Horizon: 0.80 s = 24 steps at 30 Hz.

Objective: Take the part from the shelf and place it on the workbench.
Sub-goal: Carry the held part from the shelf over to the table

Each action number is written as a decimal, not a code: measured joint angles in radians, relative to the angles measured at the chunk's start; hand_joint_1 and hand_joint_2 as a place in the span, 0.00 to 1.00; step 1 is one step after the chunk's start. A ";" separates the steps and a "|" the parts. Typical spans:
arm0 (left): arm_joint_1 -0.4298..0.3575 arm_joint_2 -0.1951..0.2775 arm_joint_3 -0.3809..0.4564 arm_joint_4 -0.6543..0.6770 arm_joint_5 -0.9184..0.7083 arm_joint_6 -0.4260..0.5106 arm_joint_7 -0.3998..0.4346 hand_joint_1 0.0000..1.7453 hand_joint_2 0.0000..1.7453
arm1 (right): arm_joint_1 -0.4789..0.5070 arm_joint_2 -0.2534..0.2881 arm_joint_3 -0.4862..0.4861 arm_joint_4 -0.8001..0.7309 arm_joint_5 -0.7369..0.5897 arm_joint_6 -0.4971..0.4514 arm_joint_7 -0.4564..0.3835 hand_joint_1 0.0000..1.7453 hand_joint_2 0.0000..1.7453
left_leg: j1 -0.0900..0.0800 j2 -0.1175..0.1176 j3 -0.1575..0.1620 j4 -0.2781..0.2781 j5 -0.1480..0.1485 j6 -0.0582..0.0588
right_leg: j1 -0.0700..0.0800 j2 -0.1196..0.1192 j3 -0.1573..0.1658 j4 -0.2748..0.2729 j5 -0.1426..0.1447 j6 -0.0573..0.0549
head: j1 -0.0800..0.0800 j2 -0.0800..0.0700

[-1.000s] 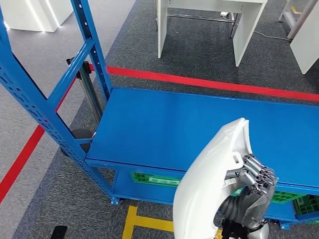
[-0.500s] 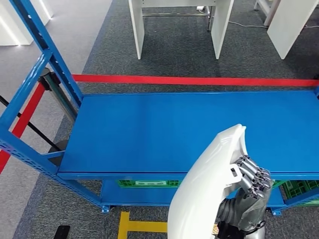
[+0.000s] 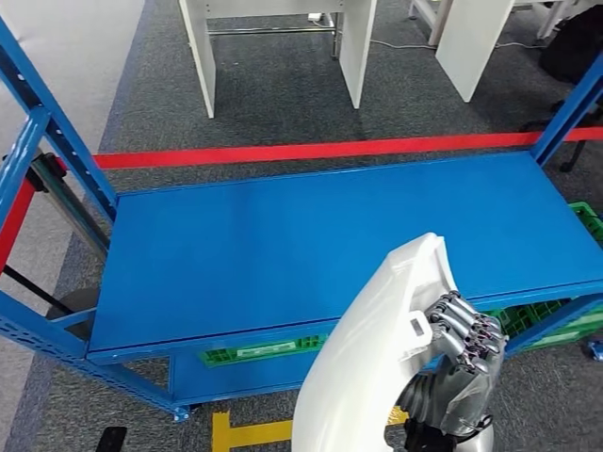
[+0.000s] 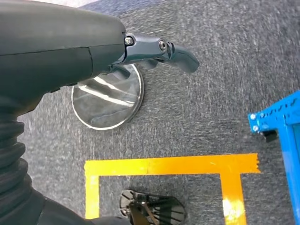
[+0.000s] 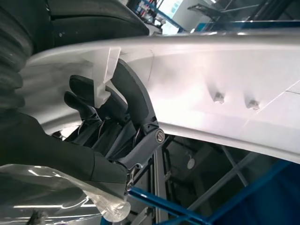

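Right hand (image 3: 462, 363) fingers curled round edge of white part (image 3: 377, 348), held near side of blue shelf (image 3: 285, 245); left hand (image 4: 106, 51) holds nothing, fingers extended; pick done, workbench placement remains

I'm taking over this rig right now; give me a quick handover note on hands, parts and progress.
Right hand grips the white part, held in front of the blue shelf, above the floor.
Left hand hangs over the grey carpet, holding nothing, fingers extended.
Done: the part is off the shelf and in hand.
Left: carry it to the workbench and set it down.
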 joint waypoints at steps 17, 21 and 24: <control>0.000 0.000 0.001 0.000 0.006 0.001 0.004 0.00 1.00 | -0.002 -0.007 0.012 0.001 0.001 -0.002 0.013 1.00 1.00 | 0.000 0.005 -0.104 0.293 -0.154 -0.049 | 0.001 0.017 0.138 -0.247 0.120 -0.052 | -0.003 0.000; 0.000 0.001 0.001 0.000 0.007 0.001 0.004 0.00 1.00 | -0.003 -0.007 0.014 0.001 0.000 -0.002 0.014 1.00 1.00 | 0.006 -0.048 -0.015 0.077 -0.024 -0.040 | 0.001 0.061 0.142 -0.242 0.119 -0.045 | -0.002 0.000; 0.000 0.001 0.001 0.000 0.008 0.001 0.005 0.00 1.00 | -0.003 -0.007 0.015 0.001 -0.001 -0.004 0.015 1.00 1.00 | 0.006 -0.079 0.004 0.018 -0.014 -0.032 | -0.001 0.090 0.126 -0.239 0.126 -0.024 | -0.002 0.000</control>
